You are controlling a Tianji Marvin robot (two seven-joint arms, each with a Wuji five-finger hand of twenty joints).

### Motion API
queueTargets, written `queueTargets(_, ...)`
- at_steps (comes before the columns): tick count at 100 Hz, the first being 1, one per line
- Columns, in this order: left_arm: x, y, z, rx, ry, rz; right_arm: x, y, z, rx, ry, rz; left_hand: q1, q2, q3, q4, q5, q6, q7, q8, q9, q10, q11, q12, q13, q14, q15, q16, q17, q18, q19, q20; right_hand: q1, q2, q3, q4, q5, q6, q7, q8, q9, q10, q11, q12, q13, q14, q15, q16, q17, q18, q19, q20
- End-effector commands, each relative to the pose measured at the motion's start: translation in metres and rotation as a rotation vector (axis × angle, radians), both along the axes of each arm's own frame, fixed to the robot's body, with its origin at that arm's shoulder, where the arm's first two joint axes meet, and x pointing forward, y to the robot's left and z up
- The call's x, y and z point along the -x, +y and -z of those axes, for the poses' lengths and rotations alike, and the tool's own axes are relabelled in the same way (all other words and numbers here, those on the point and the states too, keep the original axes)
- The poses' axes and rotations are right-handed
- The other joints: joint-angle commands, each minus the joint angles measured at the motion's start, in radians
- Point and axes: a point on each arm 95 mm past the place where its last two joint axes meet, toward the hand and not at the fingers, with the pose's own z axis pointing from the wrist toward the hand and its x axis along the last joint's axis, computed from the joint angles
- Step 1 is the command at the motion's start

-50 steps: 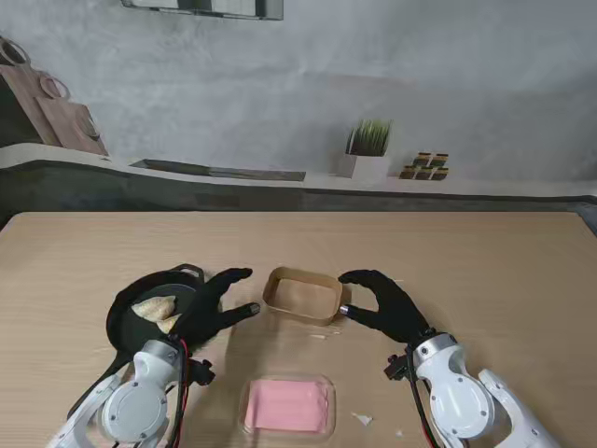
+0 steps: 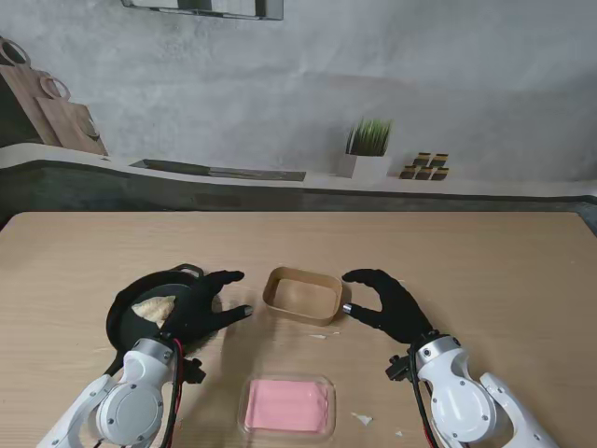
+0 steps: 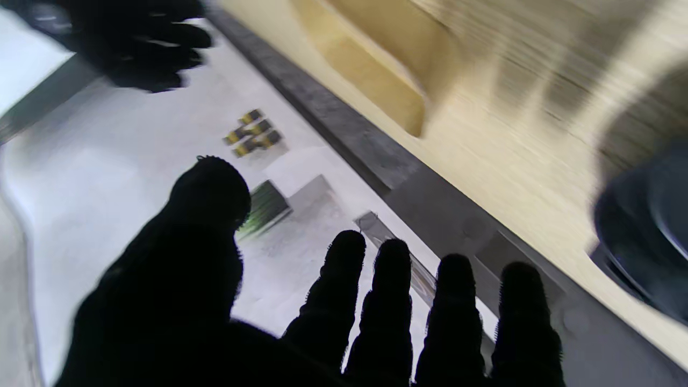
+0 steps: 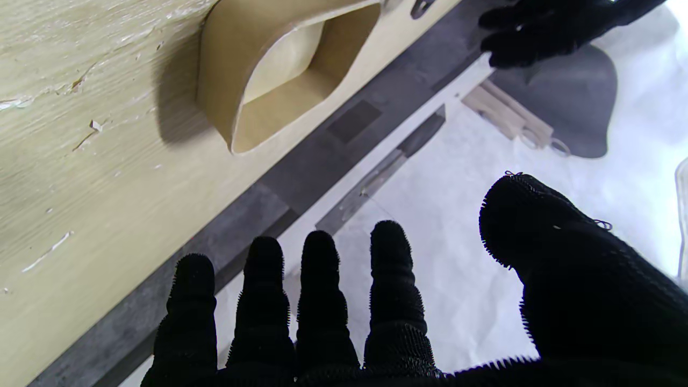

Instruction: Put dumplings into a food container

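So your left hand [image 2: 198, 313] has slid back over the pan [image 2: 126, 313], fingers spread and empty, right hand [image 2: 387, 306] open beside the empty container [image 2: 300, 293], dumplings [image 2: 152, 306] still in the pan — nothing's loaded yet.

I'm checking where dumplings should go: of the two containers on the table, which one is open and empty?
The brown paper rectangular container between the left hand and right hand: lidless, nothing inside. The clear plastic container nearer to me holds something pink.
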Motion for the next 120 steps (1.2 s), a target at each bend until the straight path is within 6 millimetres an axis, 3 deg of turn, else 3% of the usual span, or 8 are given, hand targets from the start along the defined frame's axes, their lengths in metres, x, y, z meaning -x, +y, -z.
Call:
queueTargets(1, 0.003, 0.008, -0.016, -0.004, -0.003, -0.048, 0.003, 0.004, -0.002, -0.017, 0.0, -0.009, 0.008, -0.031, 0.032, 0.027, 0.038, 0.031, 0.024, 0.025, 0.054, 0.04, 0.043, 0.048, 0.044, 0.031, 0.076, 0.051, -0.006, -0.026, 0.187, 0.088, -0.016, -0.001, -0.009, 0.06, -0.005, -0.016, 0.008, -0.009, -0.024, -0.007, 0.015, -0.003, -0.028, -0.021, 0.008, 0.0, -0.007, -0.027, -0.009, 0.004)
queueTargets(8, 0.004, 0.017, -0.029, -0.064, -0.013, -0.113, 0.003, 0.004, -0.002, -0.021, 0.001, -0.013, 0.017, -0.072, 0.084, 0.023, 0.102, 0.057, 0.047, 0.051, 0.119, 0.076, 0.07, 0.095, 0.092, 0.088, 0.172, 0.118, -0.046, -0.013, 0.499, 0.009, -0.018, 0.003, -0.008, 0.06, -0.008, -0.019, 0.006, -0.009, -0.028, -0.006, 0.014, -0.004, -0.033, -0.021, 0.007, 0.0, -0.01, -0.03, -0.01, 0.004)
queueTargets(15, 0.003, 0.027, -0.041, -0.164, -0.012, -0.146, 0.003, 0.003, -0.002, -0.033, 0.003, -0.008, 0.026, -0.102, 0.134, 0.021, 0.158, 0.061, 0.081, 0.077, 0.188, 0.089, 0.106, 0.132, 0.161, 0.118, 0.257, 0.164, -0.008, 0.012, 0.667, -0.023, -0.015, -0.001, -0.006, 0.06, -0.004, -0.018, 0.008, -0.009, -0.025, -0.003, 0.016, -0.003, -0.031, -0.019, 0.01, 0.001, -0.009, -0.029, -0.009, 0.005)
queueTargets(34, -0.002, 0.052, -0.061, -0.456, 0.091, -0.17, 0.005, 0.002, -0.006, -0.049, -0.009, -0.007, 0.026, -0.138, 0.213, 0.009, 0.29, 0.064, 0.165, 0.118, 0.367, 0.112, 0.152, 0.158, 0.336, 0.162, 0.365, 0.195, 0.121, 0.058, 0.834, -0.076, -0.016, -0.001, -0.002, 0.06, 0.001, -0.017, 0.007, -0.009, -0.019, 0.001, 0.017, -0.003, -0.028, -0.015, 0.014, 0.003, -0.005, -0.025, -0.007, 0.006)
queueTargets(49, -0.007, 0.06, -0.06, -0.579, 0.17, -0.185, 0.004, 0.003, -0.007, -0.056, -0.009, -0.012, 0.02, -0.153, 0.224, 0.006, 0.292, 0.058, 0.16, 0.114, 0.377, 0.103, 0.138, 0.146, 0.357, 0.147, 0.356, 0.181, 0.142, 0.051, 0.859, -0.081, -0.015, -0.001, -0.001, 0.06, 0.004, -0.019, 0.007, -0.009, -0.021, 0.001, 0.017, -0.002, -0.029, -0.014, 0.015, 0.003, -0.005, -0.026, -0.007, 0.006)
queueTargets(63, -0.014, 0.064, -0.045, -0.607, 0.204, -0.178, 0.005, 0.003, -0.006, -0.058, -0.011, -0.015, 0.003, -0.16, 0.224, -0.002, 0.293, 0.048, 0.151, 0.103, 0.39, 0.098, 0.124, 0.125, 0.371, 0.142, 0.334, 0.158, 0.145, 0.049, 0.86, -0.089, -0.015, -0.003, 0.0, 0.06, 0.005, -0.019, 0.007, -0.009, -0.019, 0.003, 0.017, -0.002, -0.029, -0.012, 0.016, 0.004, -0.003, -0.024, -0.006, 0.007)
queueTargets(89, -0.023, 0.056, -0.015, -0.602, 0.226, -0.218, 0.006, 0.004, -0.006, -0.063, -0.008, -0.01, 0.033, -0.188, 0.317, -0.008, 0.292, 0.046, 0.175, 0.1, 0.396, 0.096, 0.149, 0.121, 0.38, 0.145, 0.362, 0.157, 0.154, 0.055, 0.874, -0.092, -0.015, -0.002, 0.0, 0.059, 0.01, -0.019, 0.008, -0.008, -0.03, 0.004, 0.018, -0.001, -0.03, -0.005, 0.023, 0.007, 0.001, -0.022, -0.003, 0.009)
queueTargets(120, -0.027, 0.052, -0.001, -0.676, 0.248, -0.192, 0.006, 0.003, -0.006, -0.067, -0.016, -0.004, 0.013, -0.215, 0.351, -0.018, 0.265, 0.034, 0.19, 0.101, 0.371, 0.077, 0.156, 0.127, 0.362, 0.127, 0.356, 0.153, 0.146, 0.042, 0.865, -0.098, -0.016, -0.003, 0.001, 0.06, 0.012, -0.018, 0.008, -0.007, -0.037, 0.007, 0.028, 0.002, -0.032, -0.004, 0.029, 0.01, 0.002, -0.022, 0.0, 0.012)
